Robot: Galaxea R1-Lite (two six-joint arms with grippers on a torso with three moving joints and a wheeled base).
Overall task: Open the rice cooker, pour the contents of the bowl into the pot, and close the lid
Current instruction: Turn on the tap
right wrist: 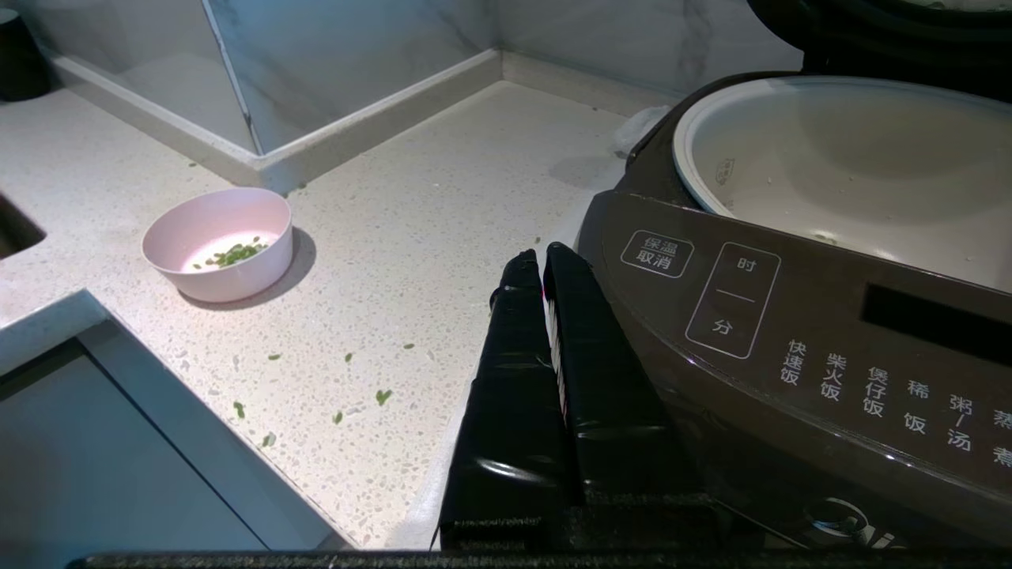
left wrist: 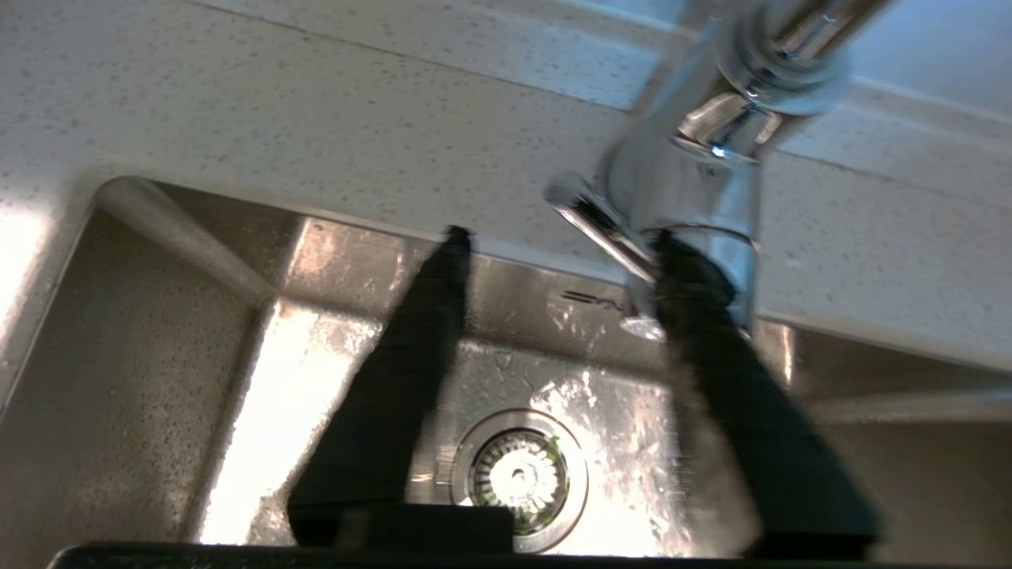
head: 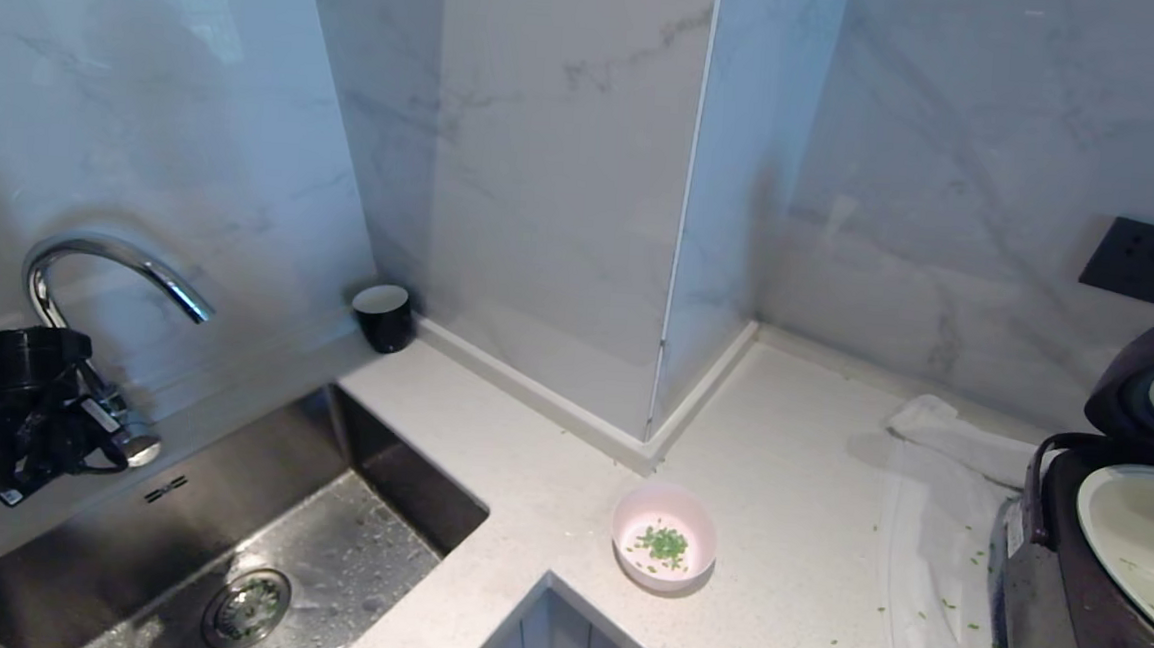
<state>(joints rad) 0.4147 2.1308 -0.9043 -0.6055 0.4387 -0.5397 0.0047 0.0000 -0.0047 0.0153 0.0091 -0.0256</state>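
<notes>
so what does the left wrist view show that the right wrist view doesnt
Only the left wrist view shows the sink with its drain, the chrome faucet, and the open left gripper by it. Only the right wrist view shows the pink bowl of green bits, the open rice cooker, its pot, and the shut right gripper. Both show the speckled countertop.
</notes>
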